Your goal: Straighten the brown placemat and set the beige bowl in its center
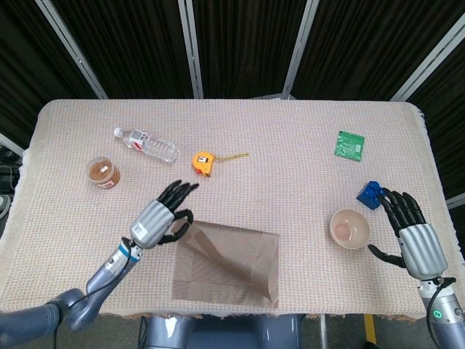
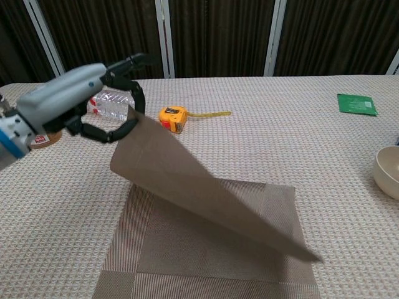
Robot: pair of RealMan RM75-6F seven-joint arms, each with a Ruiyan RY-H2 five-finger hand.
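2 robot hands are at work over a table (image 1: 305,131) with a woven cloth. Going from left to right, first come things the job does not need: a small jar (image 1: 103,173), a water bottle (image 1: 146,144) lying on its side, and a yellow tape measure (image 1: 203,162).

Left of the tape measure is the left hand (image 1: 160,218). It pinches the far left corner of the brown placemat (image 1: 232,265) and holds that corner up in the air. In the chest view the left hand (image 2: 68,99) is high and the placemat (image 2: 206,249) slopes down from it like a ramp. Its near edge lies on the table, and the mat sits a bit crooked.

Further right is the beige bowl (image 1: 350,228). It stands on the cloth, well apart from the mat. Just beside it is the right hand (image 1: 414,236), with fingers spread and nothing in them. It does not touch the bowl. A blue block (image 1: 371,195) and a green card (image 1: 349,145) lie behind.

I think step 1, fixing the mat, is going on now. Next, the left hand should lay the corner down flat and square to the table edge. Then the right hand can take the bowl and put it in the middle of the mat.
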